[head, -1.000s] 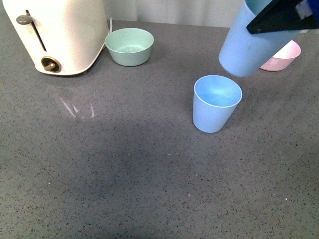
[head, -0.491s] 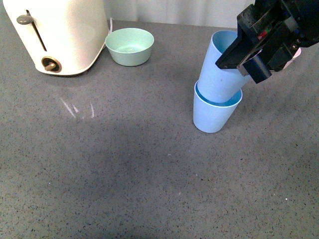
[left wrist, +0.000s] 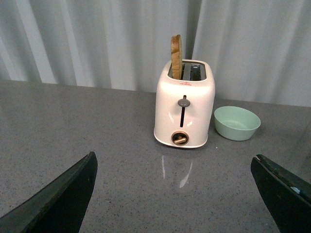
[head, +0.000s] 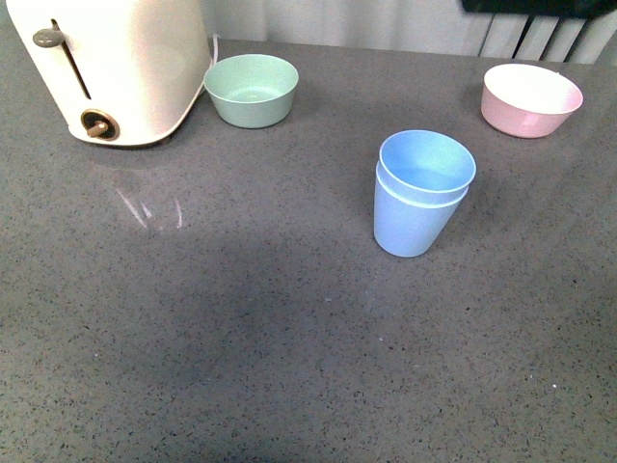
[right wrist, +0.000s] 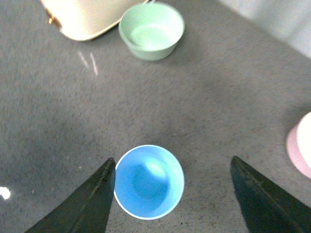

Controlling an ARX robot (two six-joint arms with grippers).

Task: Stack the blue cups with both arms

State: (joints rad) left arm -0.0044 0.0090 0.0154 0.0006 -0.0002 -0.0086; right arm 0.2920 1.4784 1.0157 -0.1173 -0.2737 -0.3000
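Note:
Two light blue cups (head: 420, 193) stand nested one inside the other on the grey counter, right of centre in the front view. From above, in the right wrist view, the stacked cups (right wrist: 148, 181) show as one blue circle. My right gripper (right wrist: 175, 194) hovers open high over them, its dark fingers (right wrist: 85, 206) spread wide and touching nothing. Only a black strip of that arm (head: 540, 6) shows at the front view's top edge. My left gripper (left wrist: 177, 194) is open over bare counter, facing the toaster, far from the cups.
A cream toaster (head: 111, 63) with a slice of toast (left wrist: 176, 56) stands at the back left. Beside it sits a mint green bowl (head: 251, 89). A pink bowl (head: 531, 98) rests at the back right. White curtain lines the far edge.
The right gripper brought the second cup down into the standing one, let go of it, and rose up out of the front view. The cup now sits nested and upright.

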